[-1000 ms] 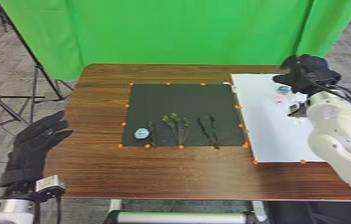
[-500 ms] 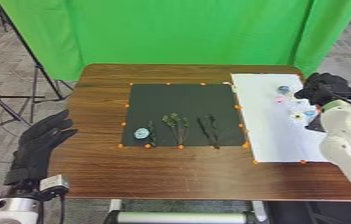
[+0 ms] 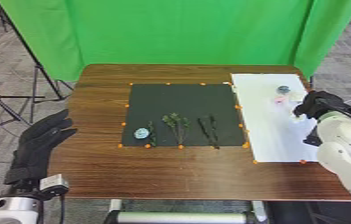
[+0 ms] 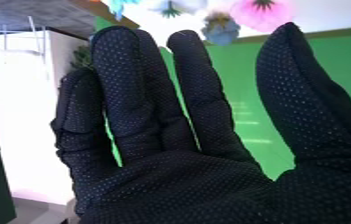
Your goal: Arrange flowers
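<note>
leafy sprig (image 3: 171, 120): long axis near-to-far, leaves farthest | right hand (image 3: 319, 103): released, fingers straight | left hand (image 3: 35, 144): released

1. We're looking in on what seems to be a robotics lab, folks, with a white robot arm (image 3: 345, 134) right at the wooden table (image 3: 96, 172)!
2. Behind it, we've got a bright green curtain (image 3: 180, 35), studio-style.
3. Over on the left, we spot black tripod legs (image 3: 16, 96) standing on grey flooring (image 3: 3, 55).
4. And look, we see orange markers (image 3: 120, 145) around the dark mat (image 3: 163, 97): a test setup!
</note>
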Robot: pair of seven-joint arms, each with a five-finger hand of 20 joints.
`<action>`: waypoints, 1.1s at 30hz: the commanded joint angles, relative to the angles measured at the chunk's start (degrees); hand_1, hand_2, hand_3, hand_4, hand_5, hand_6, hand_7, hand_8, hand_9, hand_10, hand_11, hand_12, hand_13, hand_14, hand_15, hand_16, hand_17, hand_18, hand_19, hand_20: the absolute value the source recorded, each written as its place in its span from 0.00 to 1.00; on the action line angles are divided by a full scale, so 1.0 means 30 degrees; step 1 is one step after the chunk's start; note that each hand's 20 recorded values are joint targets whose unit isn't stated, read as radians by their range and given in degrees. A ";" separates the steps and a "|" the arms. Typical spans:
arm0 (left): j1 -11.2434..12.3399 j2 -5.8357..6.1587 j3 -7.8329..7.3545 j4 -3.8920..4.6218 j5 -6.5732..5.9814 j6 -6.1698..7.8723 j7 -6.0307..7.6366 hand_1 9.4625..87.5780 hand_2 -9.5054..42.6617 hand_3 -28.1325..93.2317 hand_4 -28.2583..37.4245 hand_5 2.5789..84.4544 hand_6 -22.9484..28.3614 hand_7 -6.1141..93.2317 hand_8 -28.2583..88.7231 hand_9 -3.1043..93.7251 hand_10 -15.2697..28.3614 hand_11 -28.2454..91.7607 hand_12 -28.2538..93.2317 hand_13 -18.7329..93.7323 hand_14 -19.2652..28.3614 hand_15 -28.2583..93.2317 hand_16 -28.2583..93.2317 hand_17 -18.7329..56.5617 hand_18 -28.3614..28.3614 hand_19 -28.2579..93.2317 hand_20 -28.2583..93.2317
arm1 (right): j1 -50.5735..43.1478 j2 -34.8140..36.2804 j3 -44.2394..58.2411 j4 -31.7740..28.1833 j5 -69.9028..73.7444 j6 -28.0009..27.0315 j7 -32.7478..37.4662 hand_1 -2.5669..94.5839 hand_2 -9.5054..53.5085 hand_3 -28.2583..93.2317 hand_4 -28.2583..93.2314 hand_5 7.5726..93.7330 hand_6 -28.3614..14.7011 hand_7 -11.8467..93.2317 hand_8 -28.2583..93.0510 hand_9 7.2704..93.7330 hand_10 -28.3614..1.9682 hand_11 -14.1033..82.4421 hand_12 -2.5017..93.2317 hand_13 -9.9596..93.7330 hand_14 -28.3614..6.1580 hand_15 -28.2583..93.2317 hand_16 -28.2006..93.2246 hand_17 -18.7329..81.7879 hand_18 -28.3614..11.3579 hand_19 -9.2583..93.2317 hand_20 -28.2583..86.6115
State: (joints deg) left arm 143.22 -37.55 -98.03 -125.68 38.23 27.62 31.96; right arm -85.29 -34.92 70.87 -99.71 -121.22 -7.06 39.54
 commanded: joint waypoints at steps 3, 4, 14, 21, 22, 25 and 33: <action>-0.0068 0.0037 0.0097 0.0058 -0.0121 -0.0064 0.0145 0.23 0.22 0.91 0.10 0.40 0.58 0.27 0.13 0.36 0.76 0.52 0.32 0.36 0.91 0.73 0.13 0.09 0.86 0.66 0.32 | 0.0185 -0.0475 -0.0545 0.0747 -0.0410 -0.0482 0.0253 0.27 0.13 0.94 0.01 0.50 0.54 0.32 0.11 0.53 0.33 0.36 0.20 0.59 0.39 0.83 0.35 0.46 0.19 0.97 0.48; -0.0093 0.0070 0.0113 0.0041 -0.0122 -0.0039 0.0119 0.23 0.22 0.91 0.11 0.40 0.58 0.27 0.13 0.36 0.76 0.52 0.32 0.36 0.91 0.73 0.13 0.09 0.86 0.66 0.32 | 0.0178 -0.0482 -0.0622 0.0782 -0.0449 -0.0483 0.0251 0.27 0.13 0.94 0.01 0.50 0.54 0.32 0.11 0.53 0.33 0.36 0.20 0.59 0.39 0.83 0.35 0.46 0.19 0.97 0.48; -0.0018 -0.0220 -0.0170 0.0009 0.0025 -0.0196 -0.0151 0.23 0.22 0.91 0.11 0.40 0.58 0.27 0.13 0.36 0.76 0.52 0.32 0.36 0.91 0.73 0.13 0.09 0.86 0.66 0.32 | -0.0087 -0.0706 -0.0695 0.0938 -0.0825 -0.0700 0.0438 0.26 0.14 0.93 0.01 0.51 0.54 0.32 0.11 0.53 0.33 0.36 0.20 0.59 0.39 0.84 0.35 0.46 0.18 0.97 0.48; 0.0064 -0.0311 -0.0170 -0.0010 -0.0058 -0.0133 -0.0106 0.23 0.21 0.91 0.11 0.40 0.58 0.27 0.13 0.36 0.76 0.52 0.32 0.36 0.91 0.73 0.13 0.09 0.86 0.66 0.32 | -0.0195 -0.0713 -0.1081 0.1198 -0.1250 -0.0571 0.0558 0.27 0.12 0.93 0.01 0.51 0.54 0.32 0.11 0.53 0.33 0.37 0.20 0.59 0.40 0.84 0.35 0.46 0.19 0.97 0.47; 0.0077 -0.0285 -0.0165 0.0008 -0.0091 -0.0132 -0.0064 0.23 0.21 0.91 0.11 0.40 0.58 0.27 0.13 0.36 0.76 0.52 0.32 0.36 0.91 0.73 0.13 0.09 0.86 0.66 0.32 | -0.0210 -0.0751 -0.1086 0.1265 -0.1324 -0.0574 0.0487 0.28 0.12 0.93 0.01 0.51 0.54 0.32 0.11 0.53 0.34 0.37 0.20 0.59 0.40 0.84 0.35 0.46 0.19 0.97 0.47; 0.0014 -0.0301 -0.0171 0.0018 -0.0090 -0.0150 -0.0088 0.23 0.21 0.91 0.11 0.40 0.58 0.27 0.13 0.36 0.76 0.52 0.32 0.36 0.91 0.73 0.13 0.09 0.86 0.66 0.32 | 0.0314 -0.0829 -0.1736 0.1485 -0.1682 -0.0464 0.0855 0.29 0.11 0.92 0.01 0.51 0.55 0.32 0.11 0.54 0.35 0.37 0.20 0.60 0.41 0.84 0.35 0.46 0.19 0.97 0.47; -0.0329 -0.0263 0.0080 0.0094 -0.0006 -0.0264 -0.0188 0.23 0.22 0.91 0.10 0.40 0.58 0.27 0.13 0.36 0.76 0.52 0.32 0.36 0.91 0.73 0.13 0.09 0.86 0.66 0.32 | 0.1034 -0.0779 -0.2638 0.2131 -0.2012 0.0278 0.1403 0.36 0.10 0.89 0.00 0.57 0.62 0.34 0.10 0.61 0.45 0.39 0.19 0.65 0.51 0.83 0.35 0.49 0.21 0.97 0.46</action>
State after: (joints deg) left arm 142.57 -37.99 -98.24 -125.55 38.19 27.54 31.79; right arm -82.75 -37.03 64.67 -95.25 -126.03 -7.64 41.97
